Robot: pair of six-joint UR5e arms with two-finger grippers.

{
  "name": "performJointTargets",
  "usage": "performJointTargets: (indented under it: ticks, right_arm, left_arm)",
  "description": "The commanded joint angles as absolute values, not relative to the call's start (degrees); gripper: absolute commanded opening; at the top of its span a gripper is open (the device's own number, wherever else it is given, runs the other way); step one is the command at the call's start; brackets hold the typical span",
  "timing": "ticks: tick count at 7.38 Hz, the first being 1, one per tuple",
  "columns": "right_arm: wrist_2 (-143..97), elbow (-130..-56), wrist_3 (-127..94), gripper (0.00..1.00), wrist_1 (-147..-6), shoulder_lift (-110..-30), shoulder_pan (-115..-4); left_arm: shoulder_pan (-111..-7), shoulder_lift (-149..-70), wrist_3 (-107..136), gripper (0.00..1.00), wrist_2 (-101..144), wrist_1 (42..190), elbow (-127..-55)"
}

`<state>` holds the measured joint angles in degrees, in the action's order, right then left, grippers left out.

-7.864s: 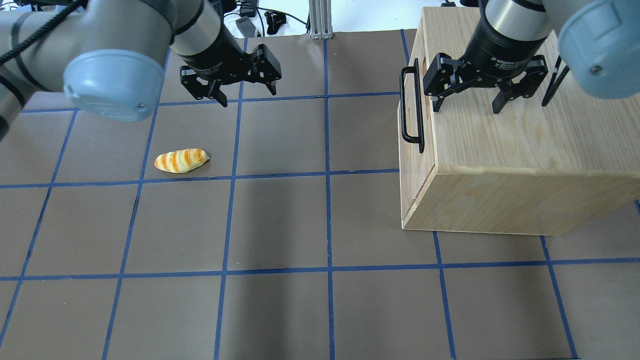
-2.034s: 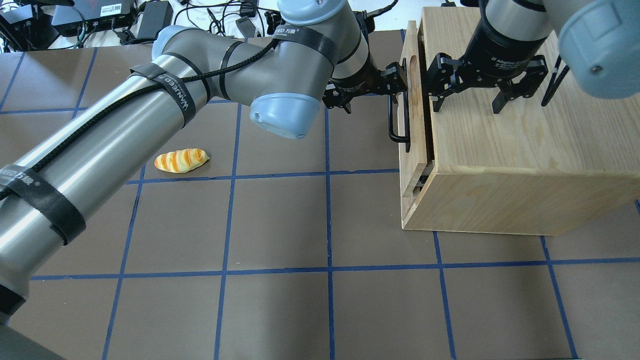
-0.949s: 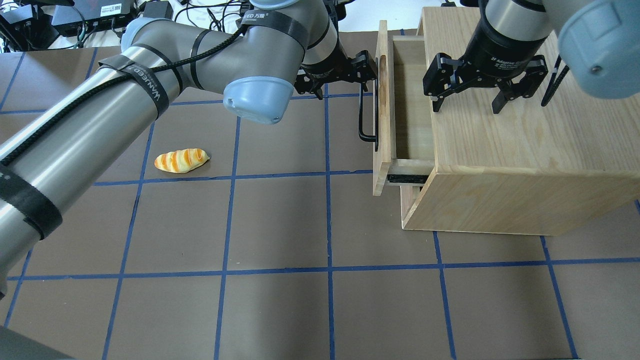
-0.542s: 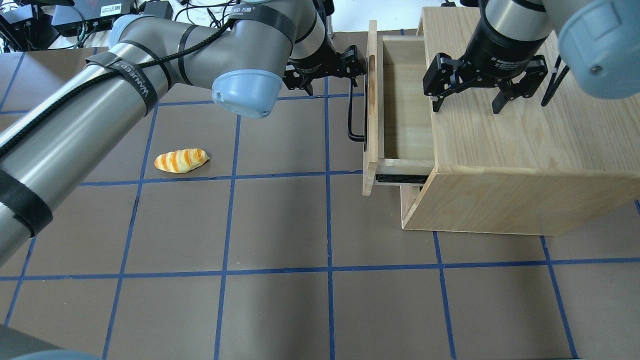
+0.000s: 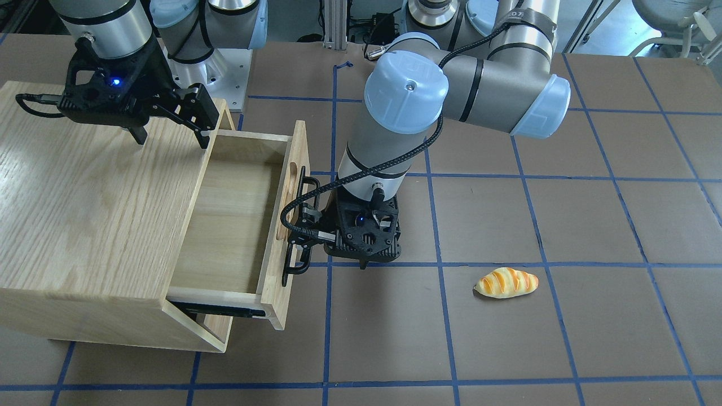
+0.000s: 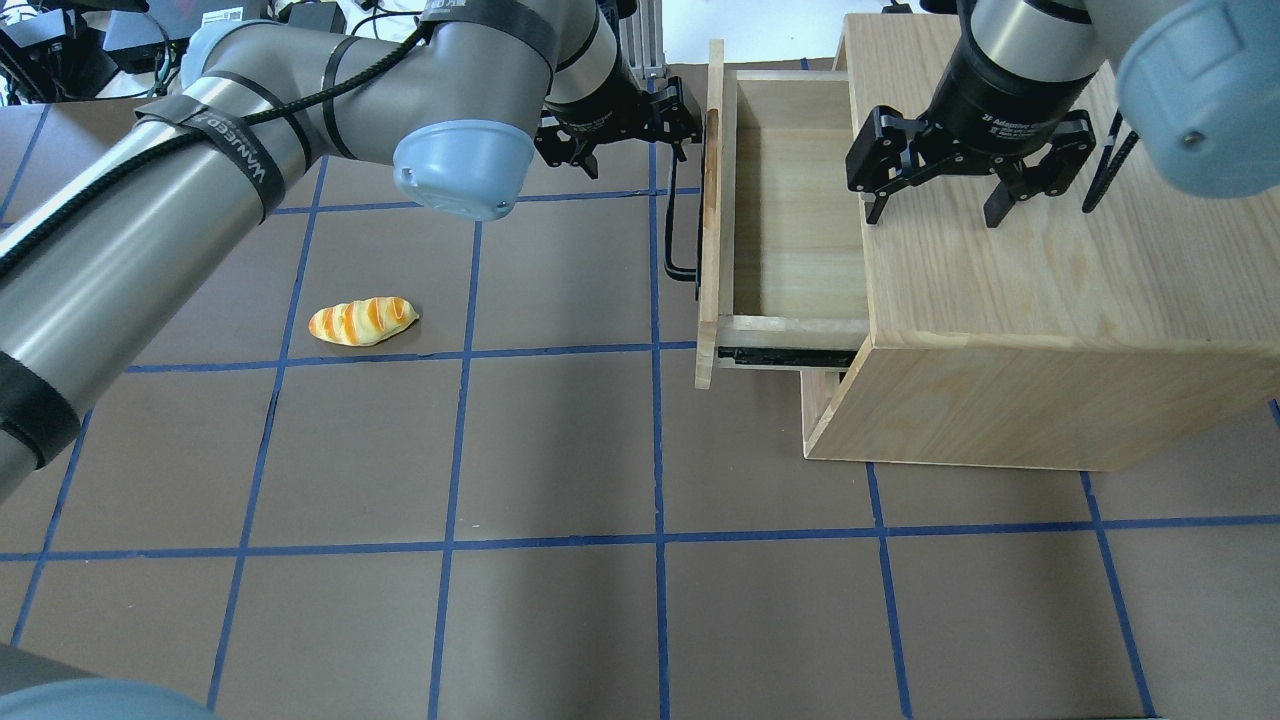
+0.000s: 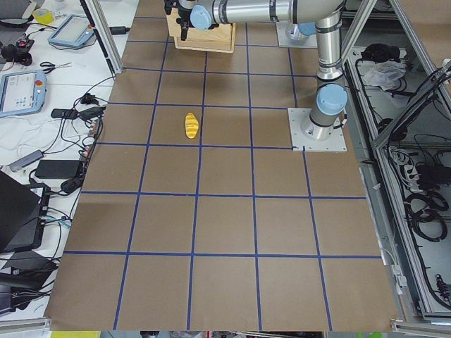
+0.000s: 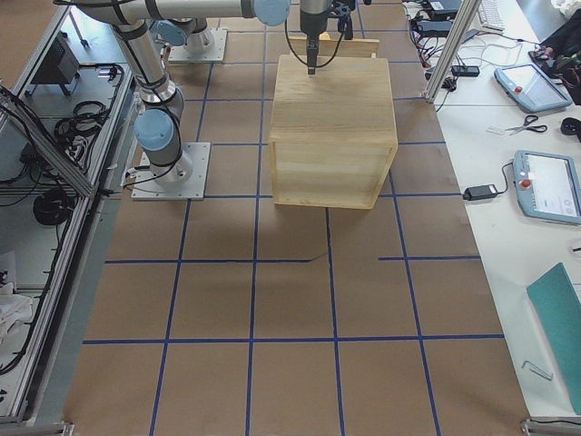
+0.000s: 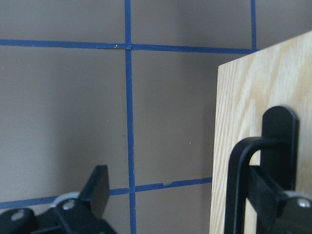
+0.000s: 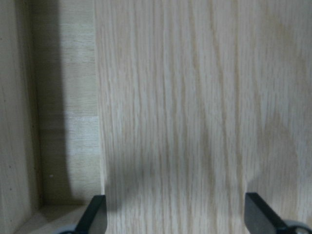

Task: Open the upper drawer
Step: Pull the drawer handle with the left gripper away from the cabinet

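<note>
The upper drawer (image 6: 795,190) stands pulled well out of the oak cabinet (image 6: 1050,300); its empty inside shows in the front view (image 5: 237,214). Its black bar handle (image 6: 680,225) is on the front panel (image 5: 285,225). My left gripper (image 6: 640,160) is open, with one finger (image 9: 287,204) hooked between the handle (image 9: 239,180) and the panel and the other finger (image 9: 97,187) out over the table. My right gripper (image 6: 965,200) is open and empty, just above the cabinet top (image 10: 195,97) by the drawer opening.
A toy bread roll (image 6: 362,321) lies on the brown gridded table (image 6: 560,450) left of the drawer; it also shows in the front view (image 5: 506,282). A lower drawer front (image 6: 822,385) stays shut under the open one. Cables and devices lie beyond the far table edge.
The drawer has gone from shut to far open, sliding left with my left gripper at its handle. My right gripper has not moved. The bread roll has stayed put.
</note>
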<state>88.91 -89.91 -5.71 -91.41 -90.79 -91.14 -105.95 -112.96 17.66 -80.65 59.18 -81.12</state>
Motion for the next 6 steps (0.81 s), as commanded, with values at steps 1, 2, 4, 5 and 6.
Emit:
performJointTargets:
  ticks: [1,2,4,5,6]
  right_arm:
    - [88.9,-89.9,-5.7,1.00,-91.4,-90.8,-91.1]
    - [88.9,-89.9,-5.7,1.00,-91.4,-90.8,-91.1]
    - [88.9,-89.9,-5.7,1.00,-91.4,-90.8,-91.1]
    - [88.9,-89.9,-5.7,1.00,-91.4,-90.8,-91.1]
    - [88.9,-89.9,-5.7,1.00,-91.4,-90.8,-91.1]
  left_arm:
    - [-105.5,-112.9,17.5,1.00,-81.6,59.2,-81.0]
    - [-103.9,-112.9,16.6,1.00,-81.6,59.3,-81.1]
    - [-102.6,-112.5,14.4,1.00,-81.6,59.8,-81.2]
    - [-102.5,-112.2,14.4,1.00,-81.6,60.4,-81.1]
    - [-102.1,-111.9,12.8,1.00,-81.6,60.7,-81.1]
